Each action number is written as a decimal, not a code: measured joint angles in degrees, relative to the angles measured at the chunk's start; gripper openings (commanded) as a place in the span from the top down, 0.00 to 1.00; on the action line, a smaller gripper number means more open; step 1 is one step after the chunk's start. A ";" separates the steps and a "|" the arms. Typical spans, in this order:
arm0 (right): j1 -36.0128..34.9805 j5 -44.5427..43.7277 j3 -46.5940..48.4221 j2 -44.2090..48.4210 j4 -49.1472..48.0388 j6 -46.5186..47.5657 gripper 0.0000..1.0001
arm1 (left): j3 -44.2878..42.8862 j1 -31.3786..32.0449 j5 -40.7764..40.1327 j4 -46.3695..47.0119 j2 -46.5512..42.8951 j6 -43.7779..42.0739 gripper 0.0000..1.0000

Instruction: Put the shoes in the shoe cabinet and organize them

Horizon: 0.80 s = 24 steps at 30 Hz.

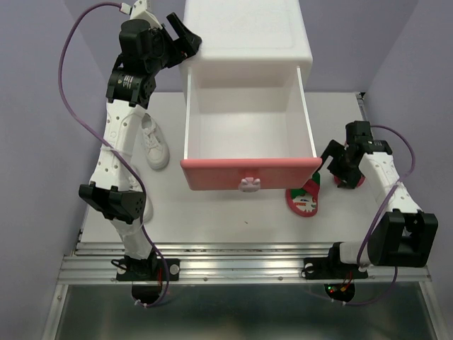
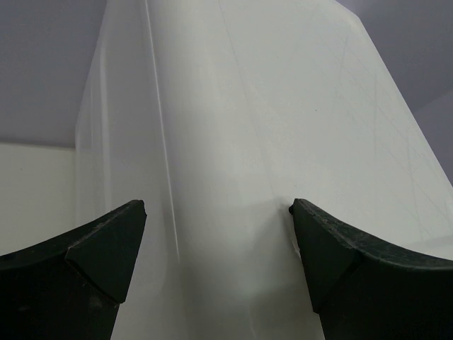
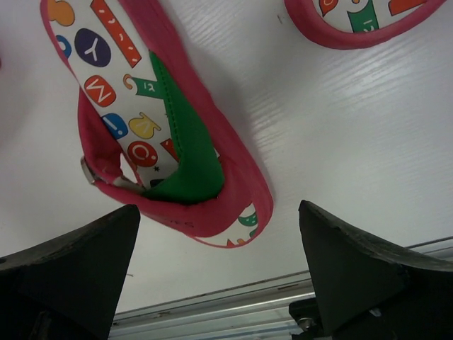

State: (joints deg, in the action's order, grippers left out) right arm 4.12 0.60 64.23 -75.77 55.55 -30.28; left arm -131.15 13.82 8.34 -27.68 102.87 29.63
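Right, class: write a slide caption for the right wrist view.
Open right gripper poised over a red flip-flop on the white table, second flip-flop nearby.

Two flip-flops [image 3: 106,78] [image 3: 354,18], two white sneakers [image 1: 154,144] in view, one cabinet [image 1: 248,32], two arms [image 1: 117,163] [image 1: 386,177].

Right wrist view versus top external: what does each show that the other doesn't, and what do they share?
Only the right wrist view: the lettered insole and green strap of the flip-flop, close up. Only the top external view: the cabinet with its pink drawer pulled out and empty, two white sneakers beside the left arm, and the left pincer open at the cabinet's corner. Both: the right pincer open over that flip-flop on the white table.
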 measured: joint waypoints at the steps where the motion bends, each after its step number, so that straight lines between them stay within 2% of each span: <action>1: 0.00 0.26 -0.66 -0.68 -0.87 -0.04 0.03 | 0.20 0.00 -0.09 0.15 -0.13 0.00 0.06; 3: 0.00 0.87 -1.99 -1.88 -2.73 -0.02 0.04 | 0.59 0.00 -0.20 0.42 -0.31 0.04 0.06; 10: 0.00 2.73 -5.31 -5.16 -8.76 0.04 0.21 | 1.97 0.07 -0.28 1.51 -0.92 0.50 0.06; 14: 0.00 3.91 -6.36 -6.58 -11.91 0.50 0.40 | 3.50 0.09 -0.63 2.67 -1.60 0.85 0.06; 19: 0.00 5.53 -9.64 -6.62 -14.88 0.74 0.47 | 4.02 0.20 -1.09 3.10 -1.86 0.92 0.06; 23: 0.04 6.84 -12.33 -6.40 -17.09 0.90 0.76 | 4.02 0.28 -1.27 3.13 -1.86 0.92 0.06; 24: 0.04 7.23 -12.90 -6.25 -17.27 0.94 0.89 | 4.02 0.31 -1.33 3.13 -1.86 0.92 0.06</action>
State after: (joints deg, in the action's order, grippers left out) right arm 4.16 7.84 51.33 -82.02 38.28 -29.34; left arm -127.13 14.13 7.01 -24.56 101.01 30.55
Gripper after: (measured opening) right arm 0.342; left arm 0.942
